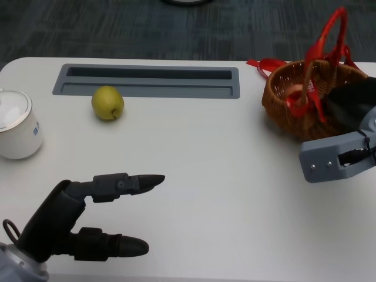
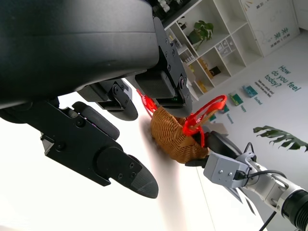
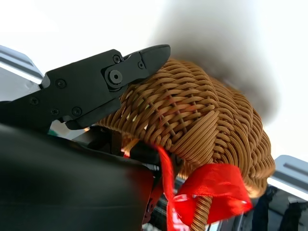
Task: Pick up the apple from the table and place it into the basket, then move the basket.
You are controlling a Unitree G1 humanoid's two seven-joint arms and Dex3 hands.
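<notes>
Beside the grey slot point(image 1: 147, 81), pear point(image 1: 107, 102), well apart from basket point(image 1: 282, 100).

The left hand point(image 1: 88, 220) was matte black, its fingers point(image 1: 132, 183) built of blocky segments ending in smooth rounded tips, with small screws set in the finger sides. A thin black cable loop point(image 1: 10, 229) showed at its wrist, beside a silver cuff point(image 1: 20, 267). The right hand point(image 1: 352, 103) was black too, behind a grey bracket point(image 1: 332, 160) with round screw heads and dark wiring.
</notes>
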